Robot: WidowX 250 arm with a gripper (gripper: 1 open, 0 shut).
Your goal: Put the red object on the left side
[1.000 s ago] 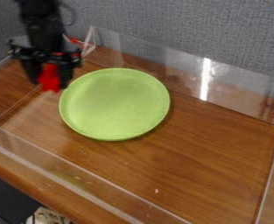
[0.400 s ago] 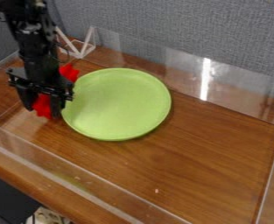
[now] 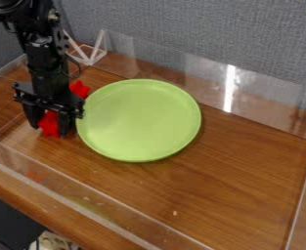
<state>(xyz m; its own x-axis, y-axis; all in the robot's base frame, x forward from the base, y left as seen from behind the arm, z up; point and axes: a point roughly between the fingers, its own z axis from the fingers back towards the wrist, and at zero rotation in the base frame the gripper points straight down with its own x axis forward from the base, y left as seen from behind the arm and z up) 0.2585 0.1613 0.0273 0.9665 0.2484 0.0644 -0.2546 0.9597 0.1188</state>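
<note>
the black gripper (image 3: 50, 122) points down at the wood, its two fingers standing to either side of a patch of red. the dark fingertips stand apart and hold the red block, which shows between them.

right there at the tool is the red block (image 3: 79, 89). one bit of red shows low between the fingertips, and another shows beyond the fingers, off toward the plate's side. if both bits belong to the one block, as seems likely though the view is poor, its long axis runs slantwise behind the fingers, from the low tips up and away toward the grey wall (image 3: 207, 34). so the block lies at the gripper and partly behind it, with its far end sticking out past the finger on the plate side.

next outward on that same side comes the green plate (image 3: 138, 119), close beside the block; whether they touch i cannot tell. on the other side of the tool, away from the plate, lies the tabletop (image 3: 4, 101) that the job asks for. the coming move, i judge, turns on that: the fingers already hold the slanting bar, which only needs setting down and letting go, and any shift should go away from the plate.
</note>
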